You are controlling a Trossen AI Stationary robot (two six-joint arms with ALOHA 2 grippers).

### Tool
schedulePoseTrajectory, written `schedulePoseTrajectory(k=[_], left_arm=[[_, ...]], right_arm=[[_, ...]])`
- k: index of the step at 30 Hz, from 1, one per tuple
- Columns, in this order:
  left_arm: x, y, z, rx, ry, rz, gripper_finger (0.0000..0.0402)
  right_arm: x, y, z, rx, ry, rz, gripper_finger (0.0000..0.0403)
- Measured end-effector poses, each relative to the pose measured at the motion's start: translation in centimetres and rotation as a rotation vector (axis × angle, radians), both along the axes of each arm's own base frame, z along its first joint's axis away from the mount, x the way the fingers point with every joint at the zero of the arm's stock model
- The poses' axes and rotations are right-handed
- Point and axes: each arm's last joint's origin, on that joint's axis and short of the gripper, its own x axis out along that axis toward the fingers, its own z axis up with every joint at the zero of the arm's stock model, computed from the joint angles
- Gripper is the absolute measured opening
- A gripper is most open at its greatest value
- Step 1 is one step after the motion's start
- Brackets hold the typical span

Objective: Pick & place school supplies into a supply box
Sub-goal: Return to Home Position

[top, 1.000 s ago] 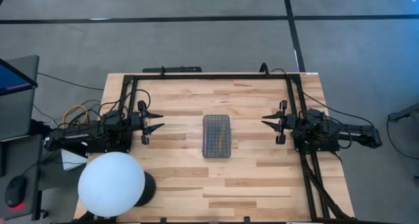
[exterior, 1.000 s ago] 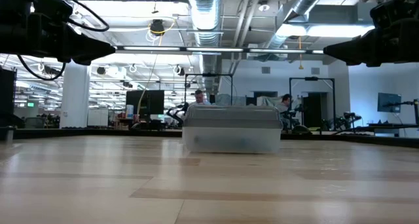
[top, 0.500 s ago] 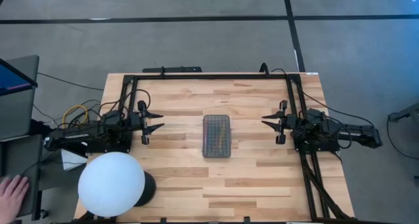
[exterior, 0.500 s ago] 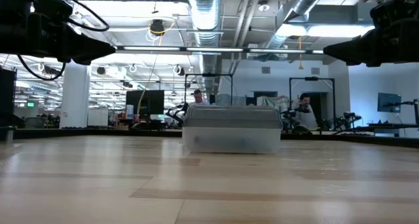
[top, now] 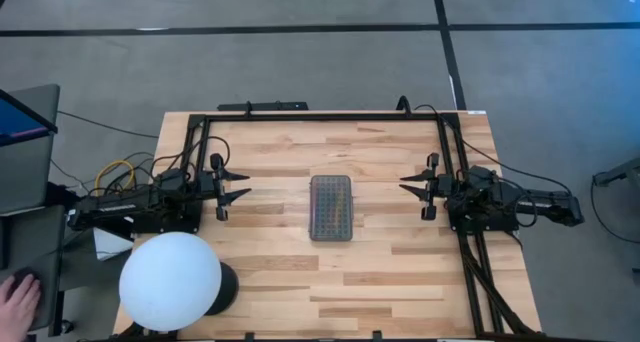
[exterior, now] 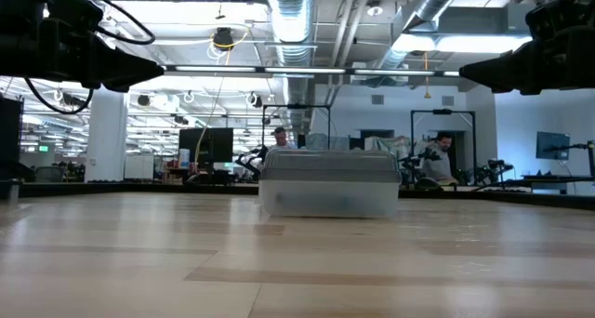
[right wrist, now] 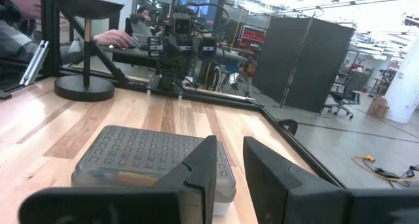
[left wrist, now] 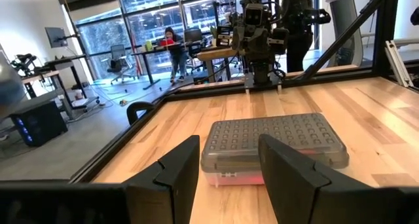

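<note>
Box (top: 331, 207) lies closed at the middle of the table (top: 400, 272), well apart from the left gripper (top: 247, 183) and right gripper (top: 402, 184), the first part open, the second mostly shut, both empty, facing it from opposite sides, presumably parked because packing looks finished.

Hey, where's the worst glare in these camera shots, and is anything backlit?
High view: the white globe lamp is blown out, with no detail. Low view: the ceiling lights glare, and the arms are backlit silhouettes; the supply box is readable. Right wrist view: the room beyond the dark partition washes out to white. Left wrist view: even light, no strong glare.
</note>
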Motion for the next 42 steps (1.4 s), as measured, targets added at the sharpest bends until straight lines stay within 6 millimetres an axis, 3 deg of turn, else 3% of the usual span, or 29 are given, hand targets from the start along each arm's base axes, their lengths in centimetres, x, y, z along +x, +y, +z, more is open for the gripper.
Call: schedulePoseTrajectory(k=[42], left_arm=[[0.0,0.0,0.0,0.002,0.0,0.0,0.0153]], right_arm=[[0.0,0.0,-0.01,0.0,0.0,0.0,0.0071]])
